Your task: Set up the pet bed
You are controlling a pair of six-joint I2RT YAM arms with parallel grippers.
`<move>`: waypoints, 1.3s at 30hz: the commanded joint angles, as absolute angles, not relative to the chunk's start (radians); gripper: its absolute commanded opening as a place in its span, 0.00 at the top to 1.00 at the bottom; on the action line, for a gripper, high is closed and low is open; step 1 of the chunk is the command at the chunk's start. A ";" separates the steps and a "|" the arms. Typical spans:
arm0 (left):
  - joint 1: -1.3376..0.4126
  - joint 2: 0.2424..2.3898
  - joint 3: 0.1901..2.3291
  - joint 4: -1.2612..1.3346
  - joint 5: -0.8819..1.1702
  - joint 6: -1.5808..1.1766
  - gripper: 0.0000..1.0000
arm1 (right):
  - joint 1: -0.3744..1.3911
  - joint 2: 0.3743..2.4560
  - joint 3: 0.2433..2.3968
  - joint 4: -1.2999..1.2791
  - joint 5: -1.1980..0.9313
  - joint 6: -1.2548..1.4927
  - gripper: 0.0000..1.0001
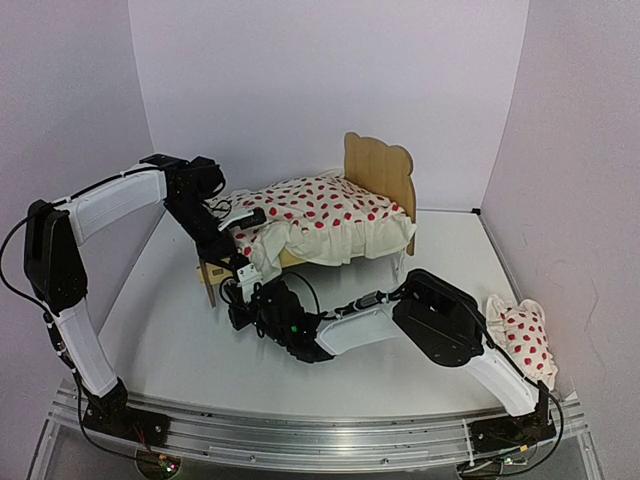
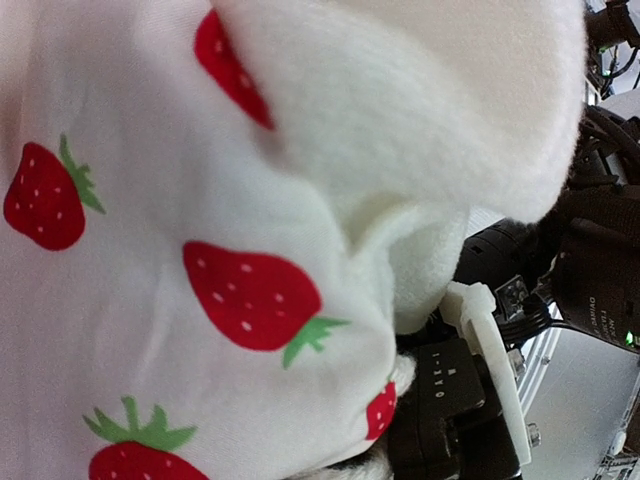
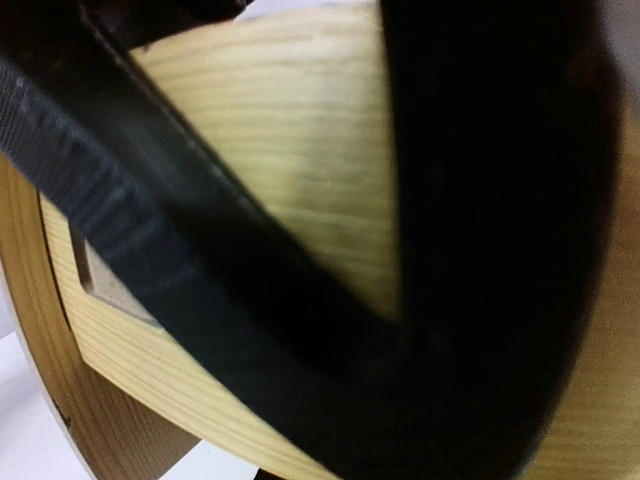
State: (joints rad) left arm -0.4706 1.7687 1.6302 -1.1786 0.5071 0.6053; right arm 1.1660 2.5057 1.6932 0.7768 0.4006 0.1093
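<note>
The pet bed [image 1: 378, 170] stands at the back of the table, its wavy plywood headboard on the right and its low footboard [image 1: 212, 272] on the left. A white duvet with red strawberries [image 1: 320, 205] lies over it. My left gripper [image 1: 248, 218] is shut on the duvet's foot-end edge. That cloth [image 2: 200, 250] fills the left wrist view and hides the fingers. My right gripper [image 1: 238, 296] is shut, right against the footboard. Its dark fingers [image 3: 150, 200] meet in a V over the pale wood [image 3: 280, 110]. I cannot tell whether anything is pinched between them.
A small strawberry-print pillow [image 1: 524, 336] lies at the right edge of the table, beside the right arm's lower link. White walls close in the table on three sides. The right arm stretches low across the front of the bed.
</note>
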 commanded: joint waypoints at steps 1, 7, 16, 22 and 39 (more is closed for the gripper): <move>-0.484 1.714 1.717 -1.126 0.661 0.478 1.00 | 1.130 2.496 1.689 0.759 0.434 0.132 1.00; -0.459 1.711 1.635 -1.026 0.523 0.537 1.00 | 1.149 2.338 1.481 0.740 0.304 0.070 1.00; -0.440 1.794 1.514 -0.868 0.455 0.625 1.00 | 1.164 2.256 1.352 0.614 0.163 0.149 1.00; -0.437 1.837 1.458 -0.785 0.477 0.620 1.00 | 1.160 2.338 1.399 0.570 0.137 0.235 1.00; -0.436 1.782 1.398 -0.858 0.564 0.672 0.64 | 1.148 2.398 1.459 0.438 0.118 0.302 1.00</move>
State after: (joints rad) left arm -0.4713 1.8441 1.3658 -0.8410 0.4936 0.6827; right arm 1.1279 2.3753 1.4616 0.5262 0.1680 0.2904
